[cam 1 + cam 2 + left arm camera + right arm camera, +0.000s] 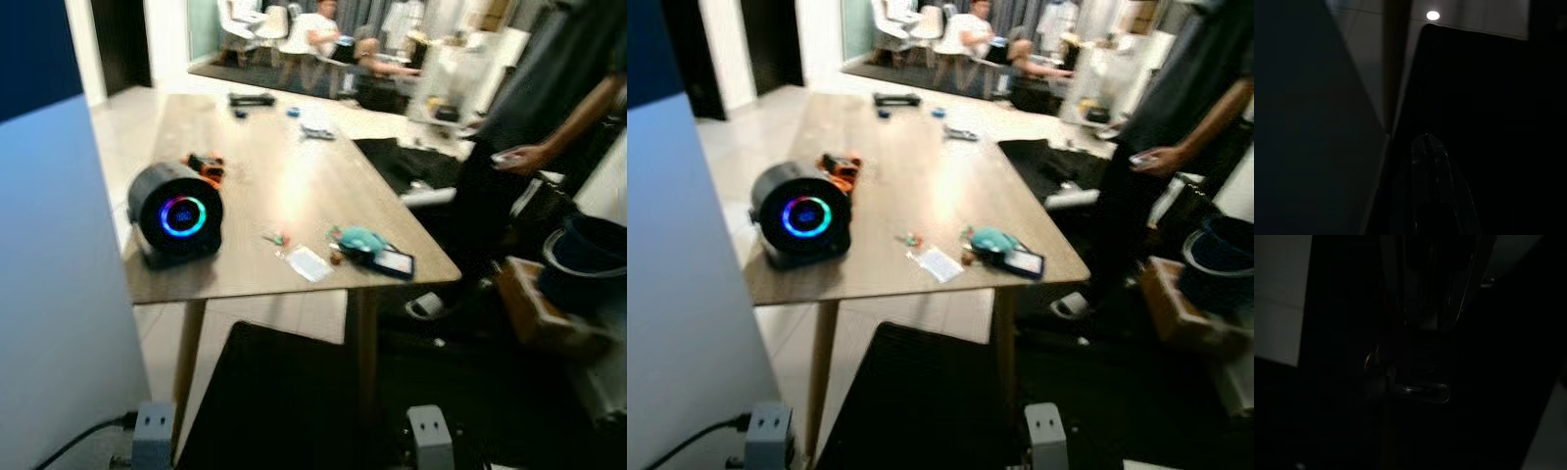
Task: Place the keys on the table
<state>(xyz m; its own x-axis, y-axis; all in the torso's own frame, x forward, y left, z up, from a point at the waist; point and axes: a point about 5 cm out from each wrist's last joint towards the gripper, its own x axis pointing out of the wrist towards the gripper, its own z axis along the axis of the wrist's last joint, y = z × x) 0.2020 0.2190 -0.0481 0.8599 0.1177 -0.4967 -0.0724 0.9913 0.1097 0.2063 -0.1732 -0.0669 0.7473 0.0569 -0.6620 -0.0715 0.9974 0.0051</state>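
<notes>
**Keys lie near the table's front edge as arms hang in shadow**

A long pale wooden table (294, 186) carries a bunch of keys with a teal fob and dark card (370, 251) close to its near right corner. A black cylindrical speaker with a glowing ring (174, 212) sits at the near left edge; the middle stretch lies open. A black mat lies on the floor before the table, and a person in dark clothes (534, 147) stands off its right side. Whether either end effector is released or clenched cannot be told in the dark wrist views.

Home living area, long wooden table (294, 196), chairs (279, 24), seated people (323, 29)
</notes>
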